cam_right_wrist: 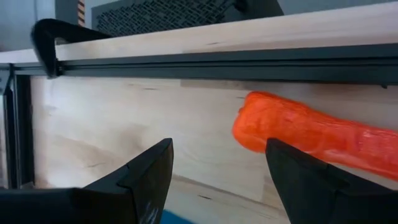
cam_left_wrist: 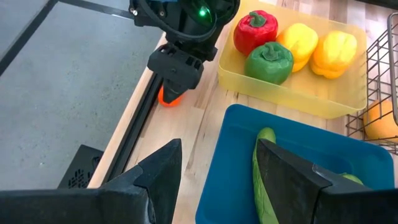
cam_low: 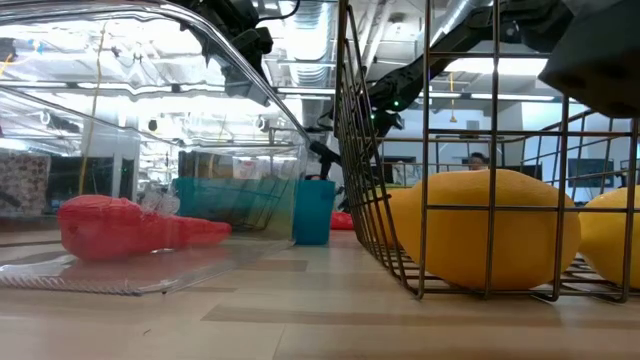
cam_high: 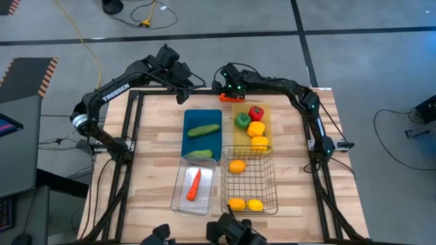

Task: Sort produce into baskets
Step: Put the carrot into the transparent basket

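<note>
- Your right gripper [cam_high: 225,89] sits at the far table edge, just beside the yellow tray [cam_high: 266,109], with its jaws spread and nothing between them. The loose carrot [cam_right_wrist: 311,132] lies ahead of the fingers, near the dark rail [cam_right_wrist: 249,59], not yet touched.
- Your left gripper [cam_high: 185,93] hovers near the far end of the blue tray [cam_high: 191,117], jaws parted about halfway and empty.
- Judge the carrot as a light, hard moulded toy: stiff, smooth, likely to roll or skate if you pinch it off-centre. Take it across the thick end or mid-body, jaws square to its length, not at the thin taper.
- The rail crowds 1 side, so expect little room for the far finger.
- Sorted so far: 1 carrot in the clear bin [cam_high: 180,204], 2 cucumbers [cam_high: 203,130] on the blue tray, 4 peppers [cam_high: 256,113] on the yellow tray, and 3 yellow-orange fruits [cam_high: 237,166] in the wire basket [cam_high: 270,182].
- The right wrist view gives you the carrot's lumpy surface and its gap from the rail; from overhead it is only an orange sliver under the gripper.
- The left wrist view shows the right gripper directly over that carrot.
- The low view shows the bin's carrot and basket fruit close up, but only a bit of the loose carrot.
</note>
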`<state>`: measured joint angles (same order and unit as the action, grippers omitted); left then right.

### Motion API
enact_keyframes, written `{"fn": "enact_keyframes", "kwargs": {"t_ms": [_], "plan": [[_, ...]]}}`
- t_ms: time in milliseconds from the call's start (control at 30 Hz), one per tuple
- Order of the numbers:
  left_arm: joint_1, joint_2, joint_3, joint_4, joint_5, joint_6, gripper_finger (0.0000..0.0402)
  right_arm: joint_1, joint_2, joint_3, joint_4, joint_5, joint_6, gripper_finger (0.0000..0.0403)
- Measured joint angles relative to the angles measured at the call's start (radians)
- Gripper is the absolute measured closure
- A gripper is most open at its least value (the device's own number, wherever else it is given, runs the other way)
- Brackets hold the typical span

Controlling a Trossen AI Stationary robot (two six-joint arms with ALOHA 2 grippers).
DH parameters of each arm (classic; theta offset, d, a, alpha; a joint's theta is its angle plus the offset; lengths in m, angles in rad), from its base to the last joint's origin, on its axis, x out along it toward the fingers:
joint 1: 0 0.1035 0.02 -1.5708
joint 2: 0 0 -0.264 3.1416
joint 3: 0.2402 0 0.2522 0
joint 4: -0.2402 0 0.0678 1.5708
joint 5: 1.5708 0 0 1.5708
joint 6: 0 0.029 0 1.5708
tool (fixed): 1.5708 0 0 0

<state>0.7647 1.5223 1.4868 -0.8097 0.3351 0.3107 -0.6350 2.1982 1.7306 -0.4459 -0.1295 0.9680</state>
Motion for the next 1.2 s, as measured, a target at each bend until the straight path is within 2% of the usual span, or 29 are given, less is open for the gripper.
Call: {"fn": "enact_keyframes", "kwargs": {"t_ms": [433, 833, 1000, 1200], "plan": [[0.0, 0.0, 0.0, 0.0, 0.0, -0.004, 0.0207, -0.011, 0.0, 0.001, -0.11, 0.057, -0.004, 0.0117], [0.0, 0.0, 0.0, 0.0, 0.0, -0.001, 0.0207, -0.015, -0.001, 0.001, -0.173, 0.153, 0.01, 0.0117], [0.0, 0.0, 0.0, 0.0, 0.0, 0.0, 0.0207, -0.023, -0.004, 0.003, -0.295, 0.213, 0.003, 0.0117], [0.0, 0.0, 0.0, 0.0, 0.0, 0.0, 0.0207, -0.052, -0.005, 0.004, -0.34, 0.21, 0.003, 0.0117]]}}
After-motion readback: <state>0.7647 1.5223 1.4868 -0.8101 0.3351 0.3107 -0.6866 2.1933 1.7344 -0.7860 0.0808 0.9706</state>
